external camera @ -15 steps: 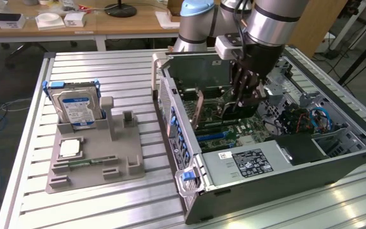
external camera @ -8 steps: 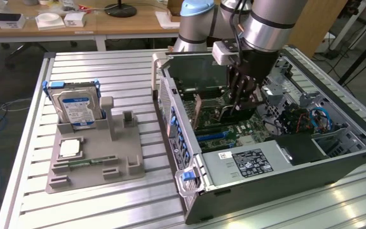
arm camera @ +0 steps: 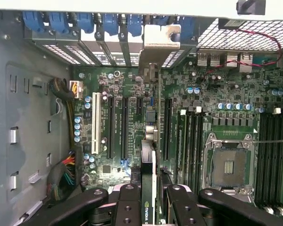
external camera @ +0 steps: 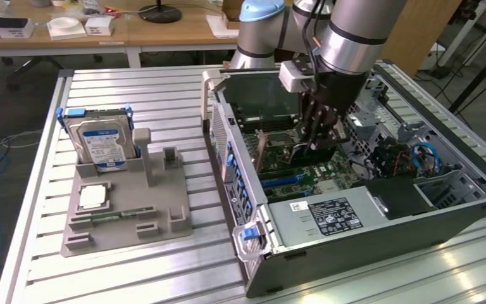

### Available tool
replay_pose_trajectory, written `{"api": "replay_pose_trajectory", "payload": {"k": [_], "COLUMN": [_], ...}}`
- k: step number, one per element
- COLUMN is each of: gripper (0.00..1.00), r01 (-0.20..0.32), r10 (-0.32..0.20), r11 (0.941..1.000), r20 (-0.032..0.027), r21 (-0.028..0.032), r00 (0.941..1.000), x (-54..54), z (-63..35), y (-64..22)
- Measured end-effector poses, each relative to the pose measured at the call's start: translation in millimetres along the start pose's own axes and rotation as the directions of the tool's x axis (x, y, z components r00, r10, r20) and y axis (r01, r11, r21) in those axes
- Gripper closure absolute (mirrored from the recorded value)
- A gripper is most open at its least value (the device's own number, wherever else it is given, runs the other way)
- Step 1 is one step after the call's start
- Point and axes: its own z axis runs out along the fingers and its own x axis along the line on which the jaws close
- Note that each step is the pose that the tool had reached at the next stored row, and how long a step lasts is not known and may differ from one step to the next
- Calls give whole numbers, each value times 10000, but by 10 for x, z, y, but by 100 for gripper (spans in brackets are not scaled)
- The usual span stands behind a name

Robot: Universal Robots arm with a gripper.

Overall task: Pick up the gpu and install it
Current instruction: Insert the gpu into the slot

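the gpu (arm camera: 150, 175) shows edge-on: a thin green board with a black cooler on one face and an nvidia mark near the grip. its silver bracket (arm camera: 161, 40) is at the far end, up against the rear slot openings of the open computer case (external camera: 445, 209). the gripper (arm camera: 153, 209) is clenched on it, a finger on each face, holding it upright over the motherboard (arm camera: 108, 89) slots.
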Motion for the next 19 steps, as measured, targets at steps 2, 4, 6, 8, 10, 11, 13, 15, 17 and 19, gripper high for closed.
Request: {"api": "replay_pose_trajectory", "payload": {"k": [2,4,6,8,10,11,13,15,17,19], "gripper": [74,74,74,74,74,74,74,74,74,74], "r01": [13,12,12,10,12,12,12,12,12,12], "r10": [-13,-12,-12,-10,-12,-12,-12,-12,-12,-12], "r11": [10000,10000,10000,10000,10000,10000,10000,10000,10000,10000], "r20": [-2,-1,1,1,0,2,0,0,1,1], "r21": [0,0,0,2,9,13,20,27,33,43], "r00": [10000,10000,10000,10000,10000,10000,10000,10000,10000,10000], "x": [0,0,-1,-4,-16,-22,-41,-64,-83,-88], "z": [3,4,7,14,27,35,52,69,89,113], "y": [0,1,1,5,10,15,21,26,31,47]}}
